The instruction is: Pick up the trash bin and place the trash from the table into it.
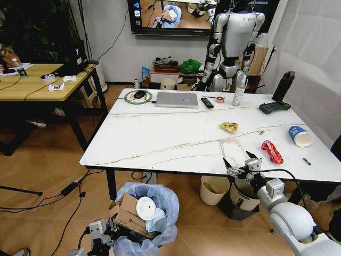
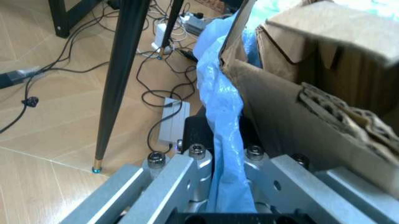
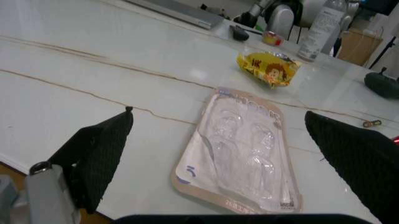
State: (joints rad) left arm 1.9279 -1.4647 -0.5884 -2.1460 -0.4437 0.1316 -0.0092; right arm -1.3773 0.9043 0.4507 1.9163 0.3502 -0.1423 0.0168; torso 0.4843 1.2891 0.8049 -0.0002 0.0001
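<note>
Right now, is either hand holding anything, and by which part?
Left hand pinches the trash bin by its blue bag at the rim. Right hand is open, empty.

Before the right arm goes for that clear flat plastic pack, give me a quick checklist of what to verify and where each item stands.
1. Right gripper open, fingers either side of the clear flat plastic pack: ok.
2. Pack flat on the white veined table, near its front edge: ok.
3. Left gripper shut on the blue plastic bag lining the trash bin: ok.
4. Room left in the bin above the brown cardboard: little.
5. Yellow wrapper lies apart from the pack: ok.
</note>
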